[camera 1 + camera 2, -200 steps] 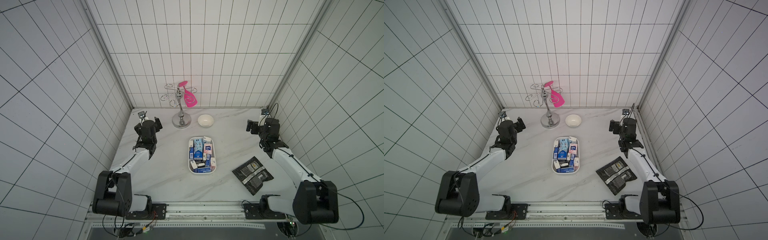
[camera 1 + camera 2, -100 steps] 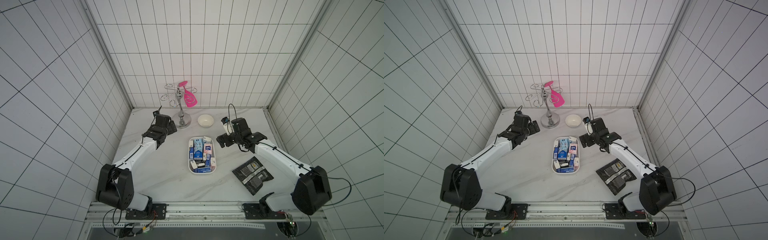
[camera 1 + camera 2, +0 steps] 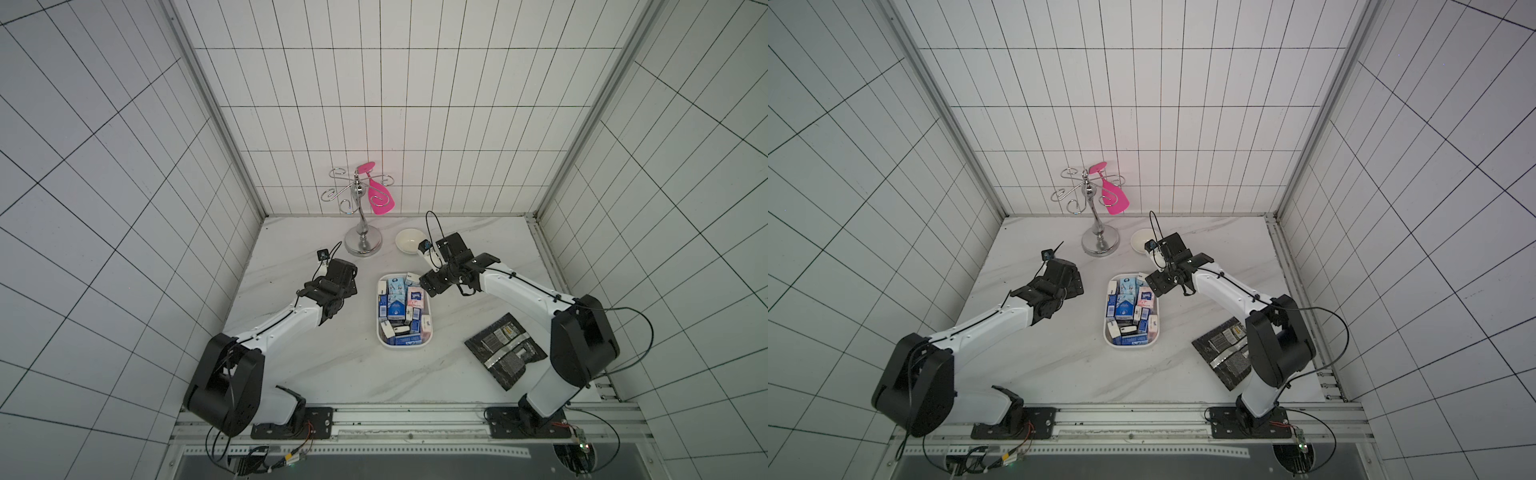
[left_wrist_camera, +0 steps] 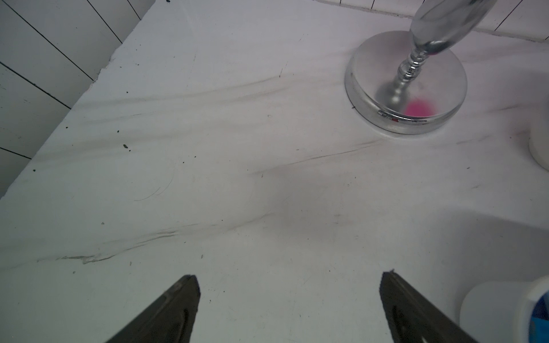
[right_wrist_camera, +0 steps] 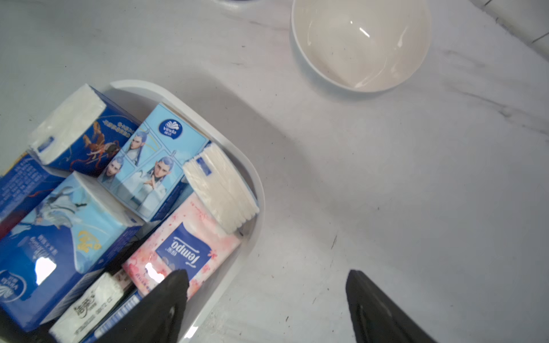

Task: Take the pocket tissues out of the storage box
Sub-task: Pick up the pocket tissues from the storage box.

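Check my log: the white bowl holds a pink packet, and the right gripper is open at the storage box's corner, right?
No: the right wrist view shows the white bowl empty. The right gripper is open at the storage box corner.

The left arm (image 3: 274, 330) is stretched forward and inward from its base, and the left gripper (image 4: 288, 282) points downward with its jaws spread wide. The right arm (image 3: 519, 291) is stretched inward likewise, and the right gripper (image 5: 266, 276) also points down, jaws well apart.
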Tool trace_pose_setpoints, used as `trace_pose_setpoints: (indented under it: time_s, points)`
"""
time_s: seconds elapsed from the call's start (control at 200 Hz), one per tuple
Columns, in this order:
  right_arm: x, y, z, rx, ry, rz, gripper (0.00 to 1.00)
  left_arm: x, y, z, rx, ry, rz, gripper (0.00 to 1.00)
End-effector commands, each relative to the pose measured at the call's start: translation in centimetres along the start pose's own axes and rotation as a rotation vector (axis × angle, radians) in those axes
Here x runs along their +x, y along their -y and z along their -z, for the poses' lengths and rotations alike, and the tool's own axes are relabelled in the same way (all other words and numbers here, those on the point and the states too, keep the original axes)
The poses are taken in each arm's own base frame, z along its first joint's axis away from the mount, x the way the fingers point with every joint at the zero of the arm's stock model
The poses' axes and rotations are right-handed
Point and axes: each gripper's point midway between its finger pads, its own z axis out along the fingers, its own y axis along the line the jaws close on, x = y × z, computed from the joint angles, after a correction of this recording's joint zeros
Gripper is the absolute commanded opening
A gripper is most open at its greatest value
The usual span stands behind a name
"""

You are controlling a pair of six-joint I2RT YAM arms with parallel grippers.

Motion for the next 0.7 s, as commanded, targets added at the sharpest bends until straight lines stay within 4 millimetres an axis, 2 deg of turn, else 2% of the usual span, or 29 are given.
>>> trace_pose_setpoints:
  time_s: [0.0, 0.115, 0.34, 0.695]
  points:
    - [-2.4, -0.2, -0.4, -0.02, 0.042, 0.055, 0.82, -1.9, 0.2, 0.2, -0.008, 0.067, 0.026, 0.98]
    - [-3.2, -0.7, -1.4, -0.058, 0.045, 0.083, 0.78, -1.9, 0.3, -0.1, -0.013, 0.062, 0.02, 0.98]
    - [-3.1, -1.9, -2.6, -0.121, 0.039, 0.108, 0.71, -2.8, -0.4, 0.2, -0.039, 0.084, 0.029, 0.98]
    - [-3.6, -2.6, -4.6, -0.128, 0.03, 0.147, 0.72, -3.6, -0.9, 0.6, -0.034, 0.103, 0.05, 0.98]
